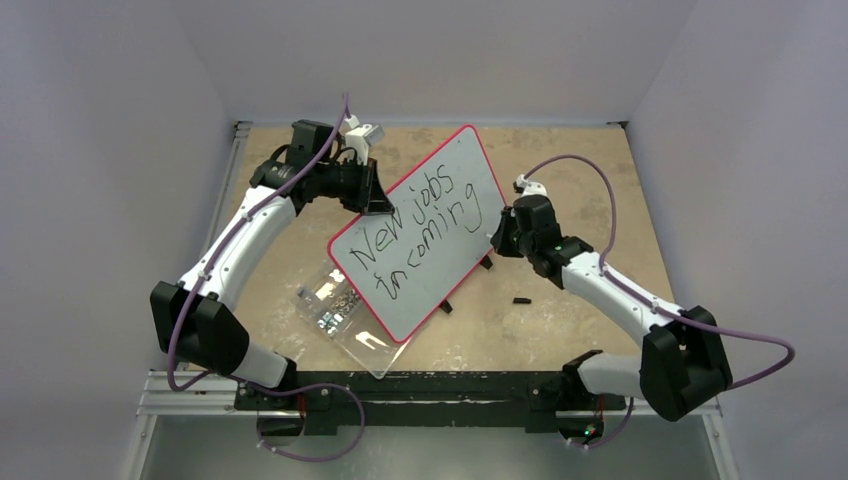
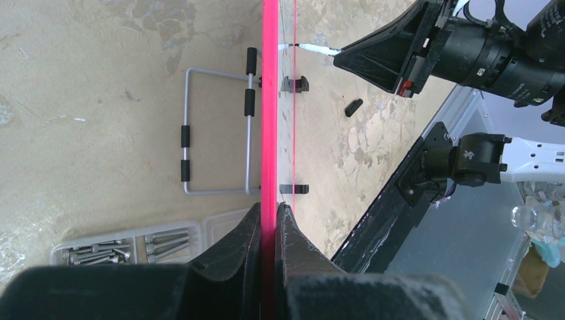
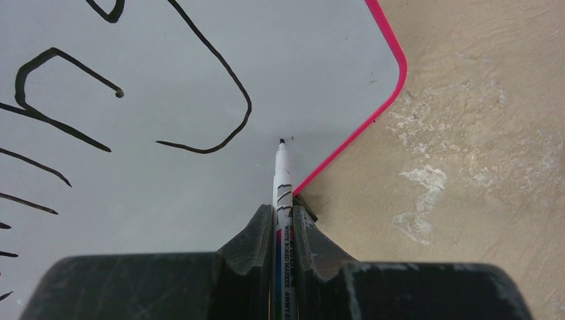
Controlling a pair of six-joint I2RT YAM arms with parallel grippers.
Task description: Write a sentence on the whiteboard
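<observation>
The whiteboard (image 1: 418,298), white with a red rim, stands tilted mid-table. The sentence (image 1: 425,235) reads "New jobs incoming" in two black lines. At the board's upper left edge, my left gripper (image 1: 378,205) is shut on the rim; the left wrist view shows the red rim (image 2: 269,100) pinched between the jaws of the left gripper (image 2: 269,210). My right gripper (image 1: 497,235) at the board's right edge is shut on a whiteboard marker (image 3: 282,180). The right gripper (image 3: 282,210) points the marker tip at bare whiteboard (image 3: 166,187) just right of the last stroke (image 3: 220,73), near a corner.
A clear plastic box of screws (image 1: 340,305) lies under the board's lower left side, seen also as the box (image 2: 126,247). A small black cap (image 1: 521,299) lies on the table on the right. A wire stand (image 2: 220,133) props the board from behind. Enclosure walls surround the table.
</observation>
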